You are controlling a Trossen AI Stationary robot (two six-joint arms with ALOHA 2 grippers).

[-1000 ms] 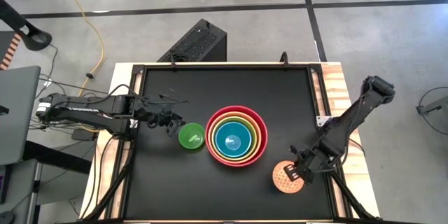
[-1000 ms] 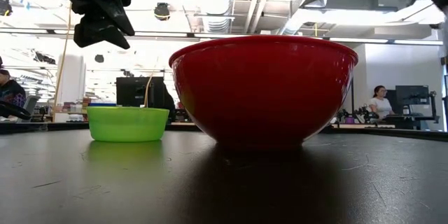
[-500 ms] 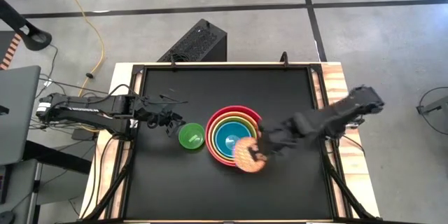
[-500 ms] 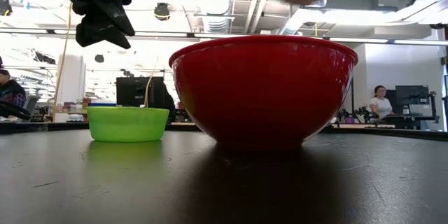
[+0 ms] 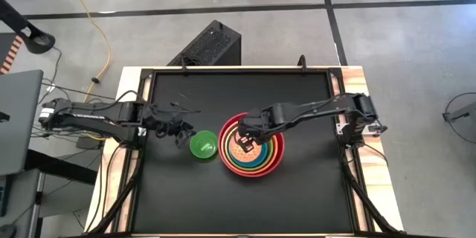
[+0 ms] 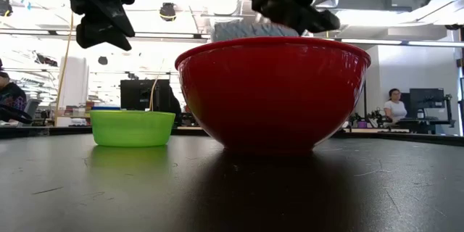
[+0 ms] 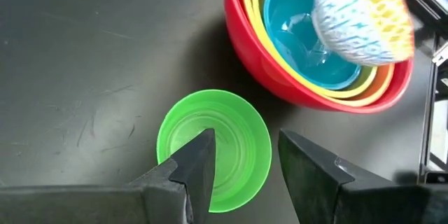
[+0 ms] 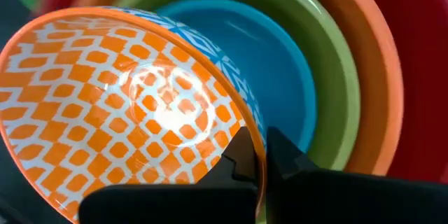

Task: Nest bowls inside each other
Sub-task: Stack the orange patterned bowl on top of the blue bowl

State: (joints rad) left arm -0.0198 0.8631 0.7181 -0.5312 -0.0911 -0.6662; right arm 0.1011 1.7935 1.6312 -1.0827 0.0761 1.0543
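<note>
A stack of bowls (image 5: 253, 165) stands at the table's middle: red outermost (image 6: 272, 90), then orange, olive green and teal (image 7: 294, 35). Over it hangs a patterned bowl (image 7: 360, 17), orange-yellow lattice inside and blue-white outside, with my right gripper (image 8: 255, 150) shut on it. The small bright green bowl (image 5: 203, 146) rests on its base left of the stack. My left gripper (image 7: 245, 161) is open above that bowl, touching nothing. My right gripper pinches the patterned bowl's rim (image 8: 253, 129) with one finger inside the bowl and one outside. The fingers come steeply from above. The bowl hangs tilted over the teal bowl's hollow (image 8: 280, 77), lifted off the table; whether it touches the stack I cannot tell.
The black table top (image 5: 178, 193) has a raised frame around it. A dark box (image 5: 208, 44) stands on the floor beyond the far edge. People sit at desks in the room behind (image 6: 395, 109).
My right gripper has carried the patterned bowl from the table's near right part up and toward the left, to above the stack. Its wrist has rolled, and the bowl has tipped from level to tilted.
</note>
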